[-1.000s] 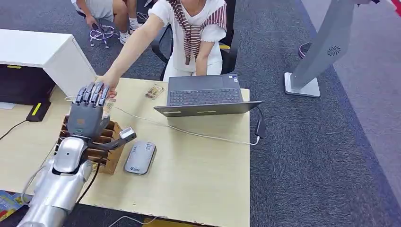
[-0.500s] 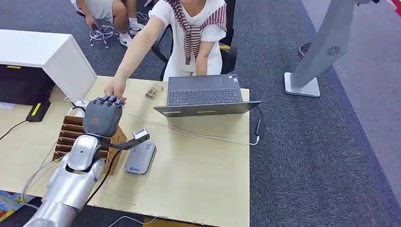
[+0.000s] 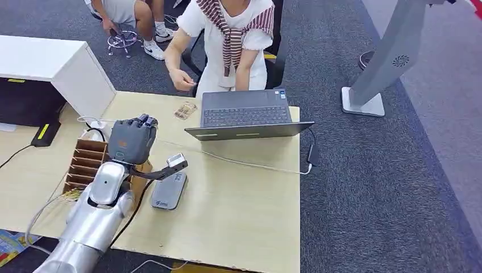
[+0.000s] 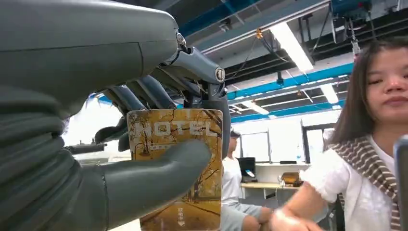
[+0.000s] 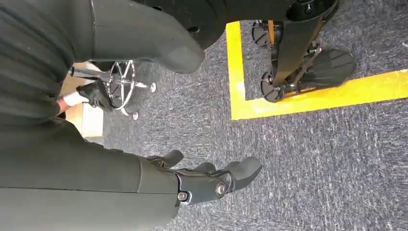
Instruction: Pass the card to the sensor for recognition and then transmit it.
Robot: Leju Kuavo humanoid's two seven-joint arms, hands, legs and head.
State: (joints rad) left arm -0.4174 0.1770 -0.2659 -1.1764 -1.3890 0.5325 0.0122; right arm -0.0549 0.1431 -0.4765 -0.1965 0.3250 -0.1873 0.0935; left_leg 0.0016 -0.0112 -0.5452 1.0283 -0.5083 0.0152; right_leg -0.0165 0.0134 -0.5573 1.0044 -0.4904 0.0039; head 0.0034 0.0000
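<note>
The card [image 4: 180, 168], a yellow-brown one printed with the word HOTEL, is pinched upright in the left hand [image 3: 132, 141], the thick grey thumb [image 4: 149, 178] pressed across its face and the darker fingers [image 4: 211, 103] behind it. In the head view that hand hangs above the table [image 3: 239, 199], over the right end of a wooden slotted rack [image 3: 85, 162] and just behind the grey sensor [image 3: 169, 190], which lies flat on the tabletop. A second card [image 3: 186, 109] lies near the far edge, beside an open laptop [image 3: 244, 116] whose white cable [image 3: 256, 165] trails across the wood. A seated person [image 3: 233, 40] faces the laptop, one hand [image 3: 183, 81] raised off the table. The right hand [image 5: 211, 180] hangs over the grey carpet [image 5: 312, 168] holding nothing, fingers loosely spread.
</note>
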